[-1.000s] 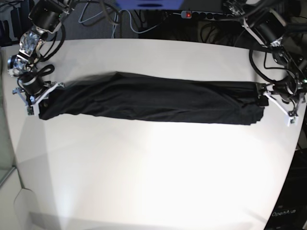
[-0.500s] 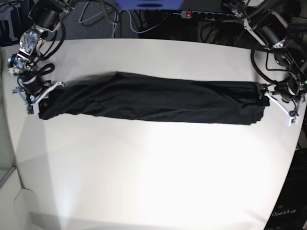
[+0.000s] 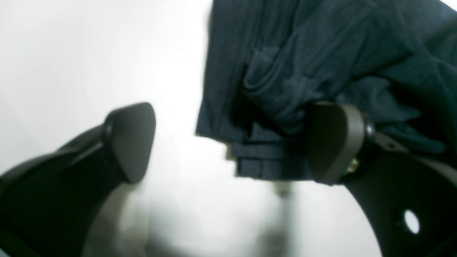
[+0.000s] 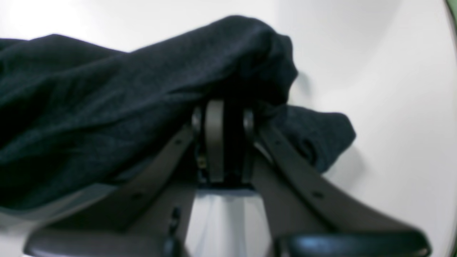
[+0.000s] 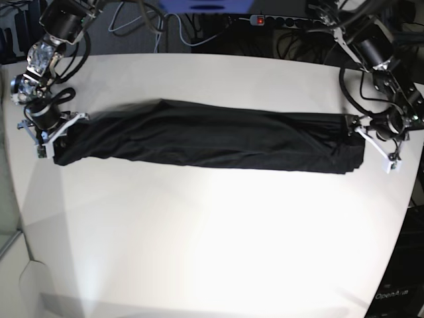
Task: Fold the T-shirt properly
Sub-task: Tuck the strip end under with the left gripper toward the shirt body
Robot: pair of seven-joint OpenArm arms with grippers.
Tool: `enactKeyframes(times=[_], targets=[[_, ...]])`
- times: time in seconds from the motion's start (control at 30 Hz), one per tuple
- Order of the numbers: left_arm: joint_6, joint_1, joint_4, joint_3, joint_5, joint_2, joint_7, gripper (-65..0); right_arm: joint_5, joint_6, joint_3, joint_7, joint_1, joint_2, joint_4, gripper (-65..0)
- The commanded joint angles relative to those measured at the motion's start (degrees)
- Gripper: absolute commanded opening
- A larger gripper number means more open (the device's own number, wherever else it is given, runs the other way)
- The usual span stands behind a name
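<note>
My right gripper is clamped on the shirt, which runs away from it across the table as one long band. At the band's far end my left gripper stands apart, cloth just ahead of its fingers. Nothing blocks either arm; cables lie behind.

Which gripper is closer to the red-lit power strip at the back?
Left. The left gripper sits below and right of the power strip; the right gripper, clamped on the T-shirt, is far across the table.
</note>
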Motion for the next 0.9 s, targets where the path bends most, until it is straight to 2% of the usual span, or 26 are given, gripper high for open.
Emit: enactKeyframes(times=[0.0,0.2,0.43,0.87], targets=[[0.07,-1.0,0.82,0.01,-0.28,-0.62,-0.74,-1.5,-1.04,-0.27,-0.01,-1.6,0.02,0.33,0.42,-59.6],[0.07,-0.91,0.74,0.18,-0.46,-0.45,-0.56,-1.5,-1.04,-0.27,-0.01,-1.6,0.02,0.33,0.42,-59.6],[0.07,-0.65,0.74,4.67,-0.72,-0.27,-0.56,-1.5,-1.04,-0.27,-0.01,-1.6,0.02,0.33,0.42,-59.6],[0.07,-0.91,-0.14,4.67,-0.72,1.31,-0.56,-1.7,-1.04,-0.27,-0.01,-1.6,0.02,0.33,0.42,-59.6]])
